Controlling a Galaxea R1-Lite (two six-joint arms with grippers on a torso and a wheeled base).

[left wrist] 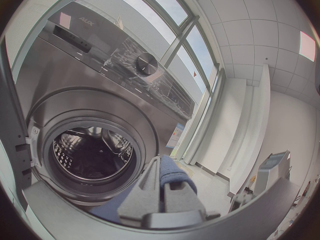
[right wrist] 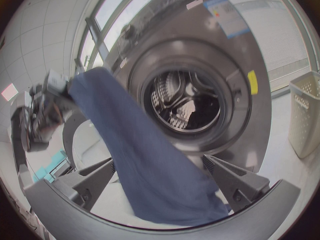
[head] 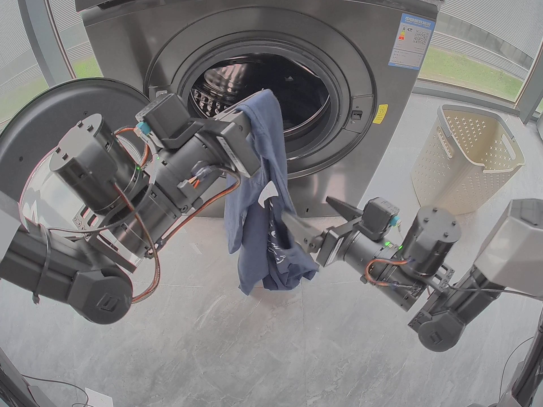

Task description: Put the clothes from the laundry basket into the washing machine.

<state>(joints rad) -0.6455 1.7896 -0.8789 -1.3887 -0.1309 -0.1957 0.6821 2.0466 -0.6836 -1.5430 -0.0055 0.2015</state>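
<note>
Limply, blue shirt hangs from left pincer.

The blue shirt covers one tip of my left pincer; the top of the washing machine is cut off; its drum is too dark inside to read.

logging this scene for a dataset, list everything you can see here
washing machine: 1, grey, centre, on the floor
machine door: 1, grey, swung open to the robot's left
shirt: 1, navy, hanging before the drum opening
laundry basket: 1, cream, on the floor right of the machine
left end effector: 1, grey, shut on the shirt's top
right end effector: 1, grey, open, a finger either side of the hanging shirt
</note>
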